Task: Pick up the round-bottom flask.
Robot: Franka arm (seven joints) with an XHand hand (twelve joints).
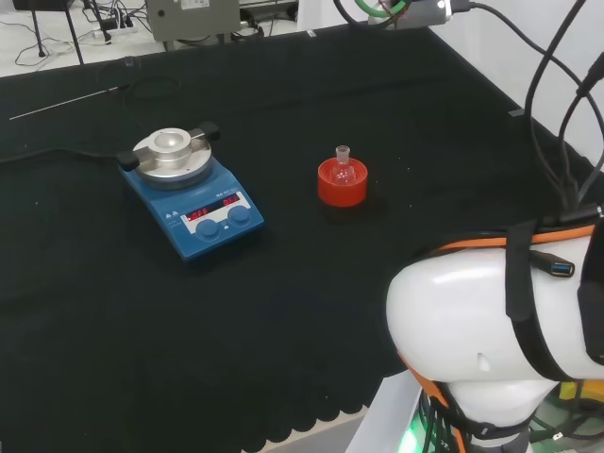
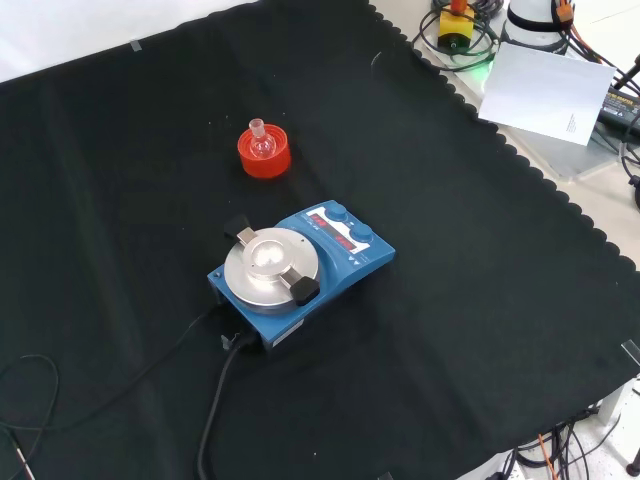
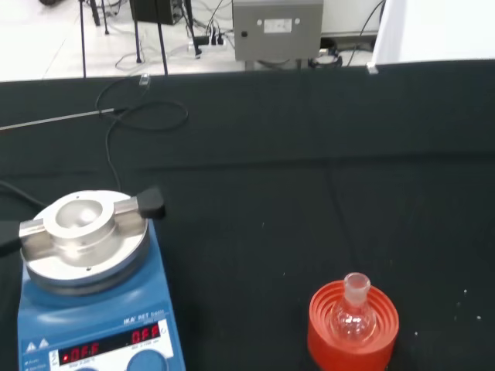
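A small clear round-bottom flask (image 1: 343,166) stands upright, neck up, in a red ribbed ring stand (image 1: 342,184) near the middle of the black cloth in the head view. In the front view the flask (image 2: 262,144) and its stand (image 2: 265,155) sit in the upper left part of the cloth. The wrist view sees the flask (image 3: 354,315) on the stand (image 3: 353,328) from a distance, with nothing touching it.
A blue hotplate stirrer (image 1: 189,192) with a round metal top stands left of the flask in the head view, nearer the camera in the front view (image 2: 300,268). Its black cable (image 2: 215,405) trails across the cloth. The arm's white link (image 1: 491,330) fills the head view's lower right.
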